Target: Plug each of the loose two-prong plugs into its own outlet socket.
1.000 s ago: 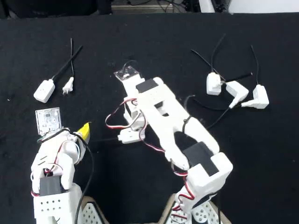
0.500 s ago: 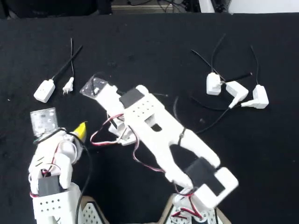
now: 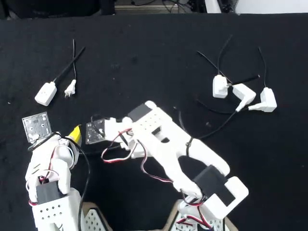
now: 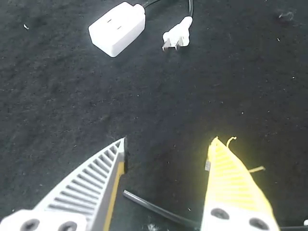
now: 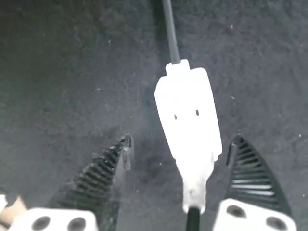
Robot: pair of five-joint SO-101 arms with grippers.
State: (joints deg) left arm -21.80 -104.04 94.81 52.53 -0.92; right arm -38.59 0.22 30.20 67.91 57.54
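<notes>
A white outlet socket [image 3: 45, 93] [image 4: 117, 34] and a loose two-prong plug [image 3: 70, 88] [image 4: 177, 38] lie side by side at the far left, each on a black cable. My left gripper [image 3: 57, 128] [image 4: 168, 142] sits open on the near side of them, with a grey finger and a yellow finger [image 4: 236, 187]. A thin black cable [image 4: 159, 211] crosses the cloth between its fingers. My right gripper [image 3: 94, 130] [image 5: 182, 139] is open just right of the left one. It straddles a white connector body [image 5: 187, 130] with two small slots and a cable at each end.
Three white plug-and-socket pieces [image 3: 243, 94] with black cables cluster at the far right. The right arm [image 3: 173, 144] lies diagonally across the middle of the black cloth. Red and white wires hang under it.
The right arm has swung left and toward the front, turning its gripper and opening it almost in place. The left gripper has shifted slightly left.
</notes>
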